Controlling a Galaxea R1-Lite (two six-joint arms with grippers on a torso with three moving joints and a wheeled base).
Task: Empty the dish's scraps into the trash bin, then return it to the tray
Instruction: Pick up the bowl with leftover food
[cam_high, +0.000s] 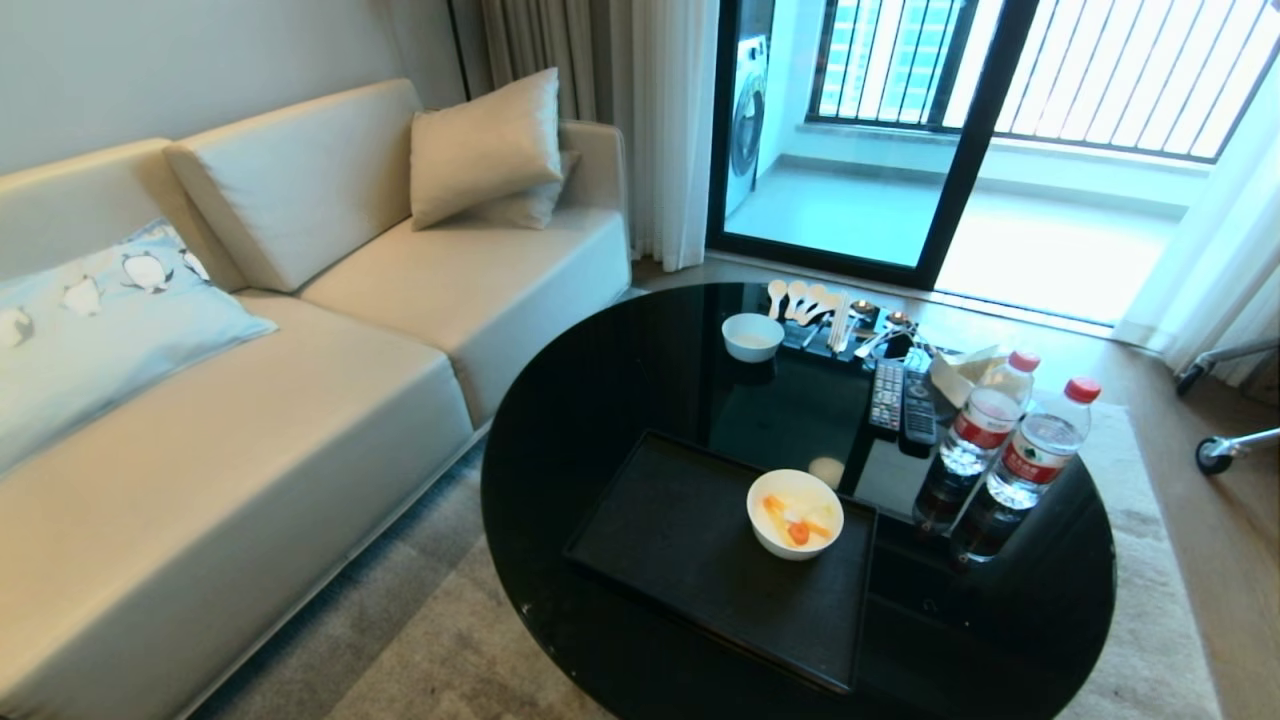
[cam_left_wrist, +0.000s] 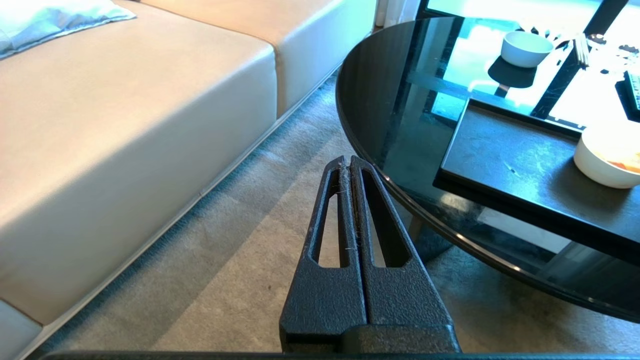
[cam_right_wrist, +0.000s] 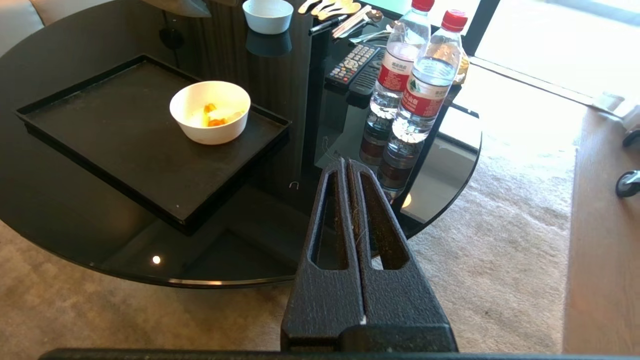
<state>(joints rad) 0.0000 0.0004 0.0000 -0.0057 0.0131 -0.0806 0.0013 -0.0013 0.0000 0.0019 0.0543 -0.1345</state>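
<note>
Your right gripper (cam_right_wrist: 348, 165) hung pressed together and empty short of the table (cam_right_wrist: 75, 235), as did the left gripper (cam_left_wrist: 347, 162), likely parked. The dish (cam_high: 795, 514) with its scraps (cam_high: 797, 522) sat on the tray (cam_high: 670, 530); no trash bin showed.

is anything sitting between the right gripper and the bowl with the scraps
Nothing visible does. The right gripper hangs with jaws shut off the table's near edge; between it and the dish lie only bare glass and the tray. The two water bottles stand off to the side.
</note>
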